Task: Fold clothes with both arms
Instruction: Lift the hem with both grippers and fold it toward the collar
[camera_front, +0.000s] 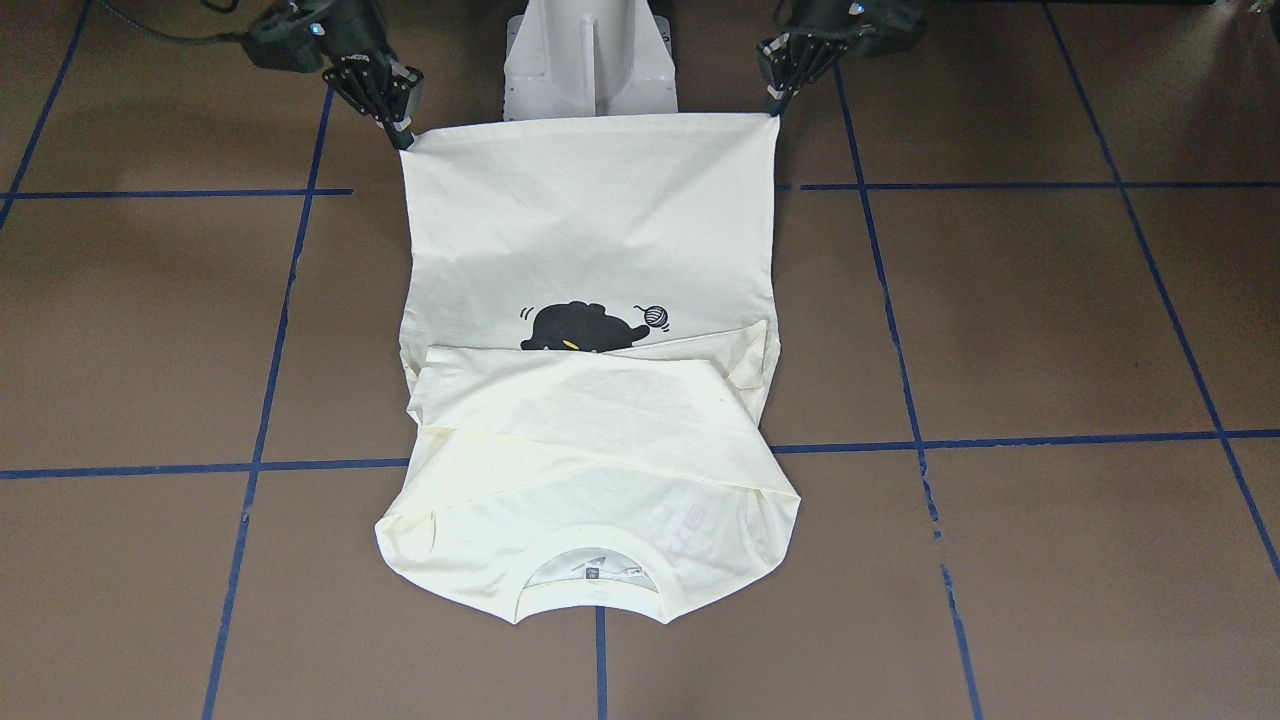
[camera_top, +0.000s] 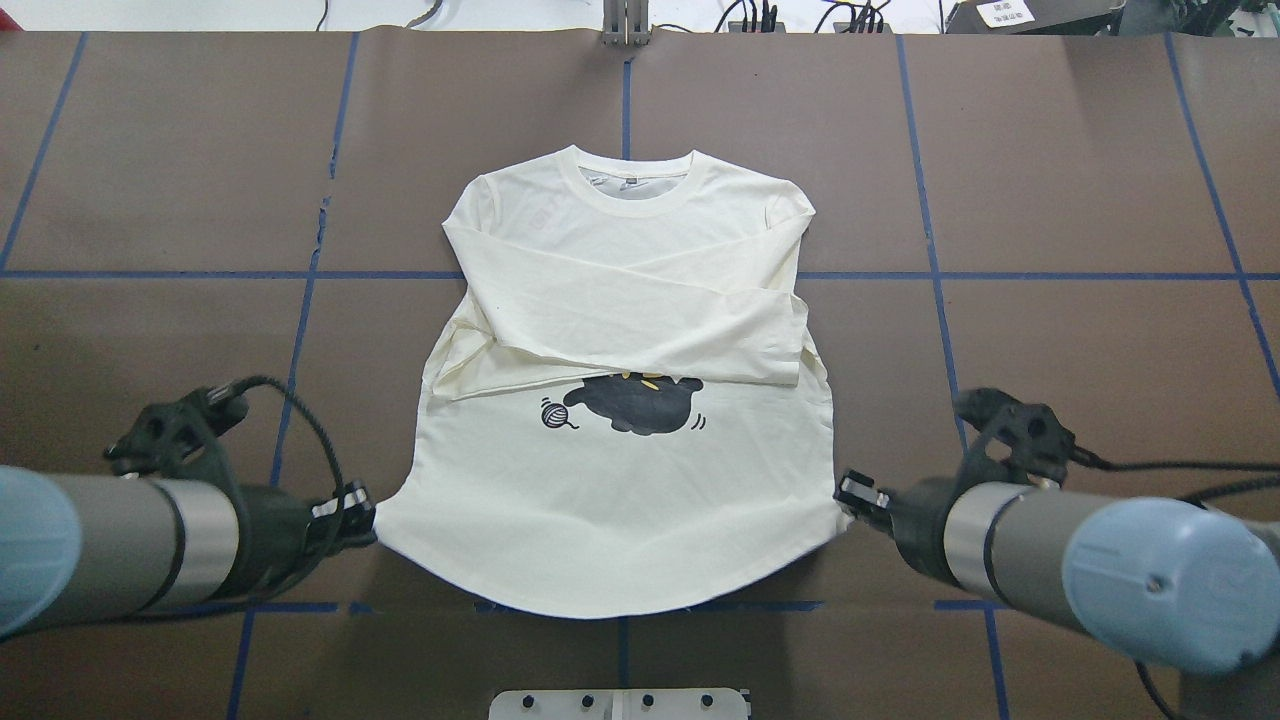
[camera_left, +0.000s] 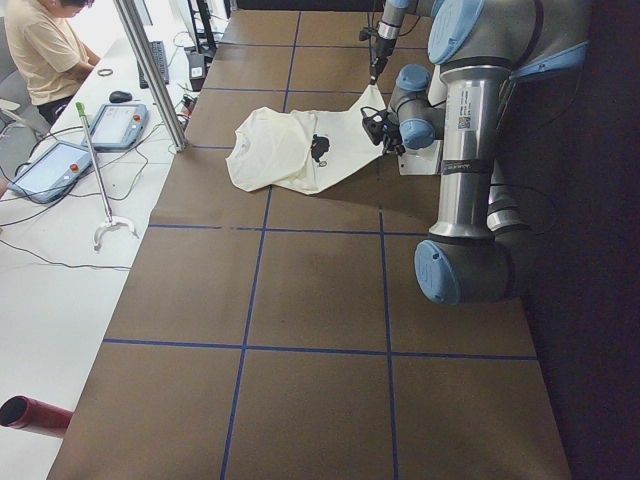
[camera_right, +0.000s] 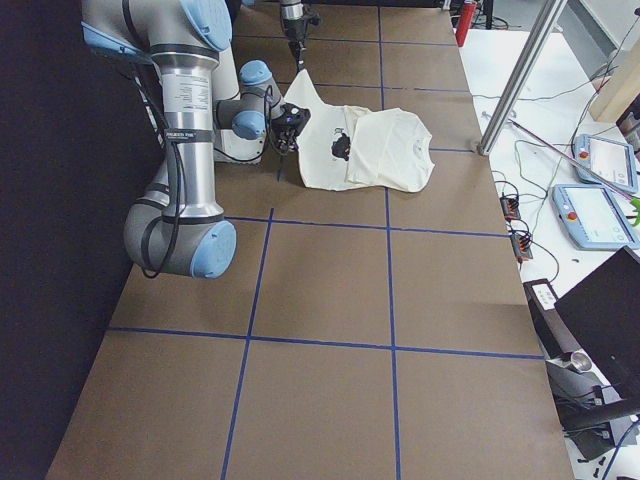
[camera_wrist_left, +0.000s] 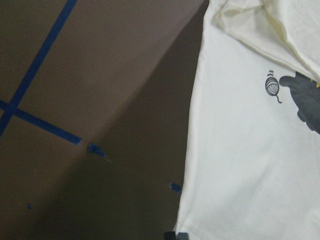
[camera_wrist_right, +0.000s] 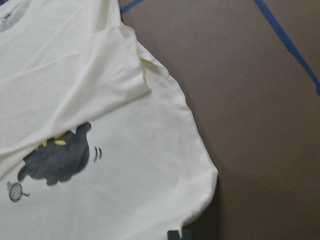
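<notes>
The cream long-sleeved T-shirt (camera_top: 620, 500) lies print side up on the brown table, neck (camera_top: 630, 180) away from the robot. Both sleeves are folded across the chest and cover the top of the black cat print (camera_top: 640, 400). My left gripper (camera_top: 368, 525) is shut on the hem's left corner; it also shows in the front view (camera_front: 775, 108). My right gripper (camera_top: 845, 497) is shut on the hem's right corner, seen in the front view (camera_front: 403, 140). The hem is stretched taut between them and raised well off the table (camera_left: 372, 95). Only the fingertips (camera_wrist_left: 175, 235) (camera_wrist_right: 179, 235) show in the wrist views.
The white pedestal (camera_front: 590, 60) stands just behind the hem. Blue tape lines (camera_top: 625, 275) cross the brown table. A person (camera_left: 45, 50), teach pendants (camera_left: 115, 125) and a metal post (camera_left: 150, 75) are at the far side of the table.
</notes>
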